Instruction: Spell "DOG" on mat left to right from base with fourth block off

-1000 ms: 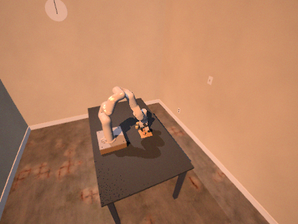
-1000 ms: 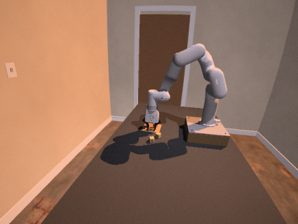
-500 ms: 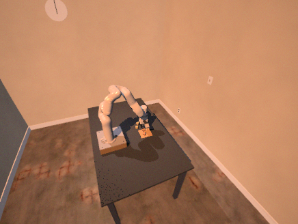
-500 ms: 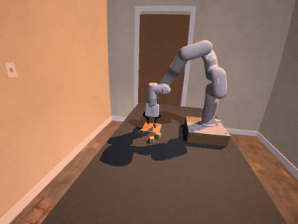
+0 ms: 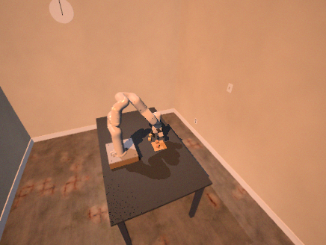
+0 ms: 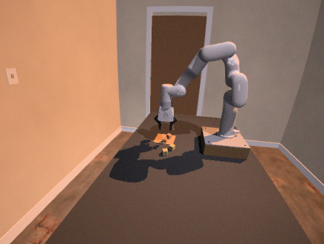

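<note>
The small orange mat lies on the dark table in front of the arm's base; it also shows in the top view. One or two small wooden blocks sit on the mat; their letters are too small to read. Two more blocks lie on the table just off the mat's edge. My gripper hangs above the mat's far side, pointing down, with its fingers spread and nothing between them. It also shows in the top view.
The arm's box-shaped base stands on the table to the right of the mat. A wall runs along the table's left side, and a door stands behind its far end.
</note>
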You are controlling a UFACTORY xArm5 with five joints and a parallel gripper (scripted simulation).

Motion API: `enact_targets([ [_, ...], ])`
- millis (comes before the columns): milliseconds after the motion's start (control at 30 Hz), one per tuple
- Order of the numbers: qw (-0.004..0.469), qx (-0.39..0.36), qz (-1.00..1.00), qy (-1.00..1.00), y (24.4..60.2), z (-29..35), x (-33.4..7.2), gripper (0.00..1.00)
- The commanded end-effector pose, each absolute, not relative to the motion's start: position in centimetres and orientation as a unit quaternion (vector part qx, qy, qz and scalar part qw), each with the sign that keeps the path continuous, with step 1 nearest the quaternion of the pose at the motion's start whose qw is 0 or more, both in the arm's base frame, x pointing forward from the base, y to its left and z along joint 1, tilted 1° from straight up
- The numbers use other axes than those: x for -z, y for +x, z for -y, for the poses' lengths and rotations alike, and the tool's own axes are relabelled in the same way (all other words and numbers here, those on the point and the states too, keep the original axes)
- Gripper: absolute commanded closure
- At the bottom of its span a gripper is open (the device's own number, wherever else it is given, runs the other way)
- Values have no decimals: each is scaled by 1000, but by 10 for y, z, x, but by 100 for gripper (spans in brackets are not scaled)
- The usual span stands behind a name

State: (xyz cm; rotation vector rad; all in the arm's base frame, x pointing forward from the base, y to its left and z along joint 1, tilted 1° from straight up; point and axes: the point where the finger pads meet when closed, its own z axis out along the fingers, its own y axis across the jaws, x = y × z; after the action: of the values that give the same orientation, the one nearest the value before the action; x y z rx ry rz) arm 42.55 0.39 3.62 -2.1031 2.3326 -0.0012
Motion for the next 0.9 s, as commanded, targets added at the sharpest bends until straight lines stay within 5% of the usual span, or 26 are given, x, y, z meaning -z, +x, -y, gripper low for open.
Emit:
enact_targets([
  [0, 2, 2, -743, -670, 427, -4, -38, 0],
  [867, 2, 2, -713, -702, 426, -2, -38, 0],
])
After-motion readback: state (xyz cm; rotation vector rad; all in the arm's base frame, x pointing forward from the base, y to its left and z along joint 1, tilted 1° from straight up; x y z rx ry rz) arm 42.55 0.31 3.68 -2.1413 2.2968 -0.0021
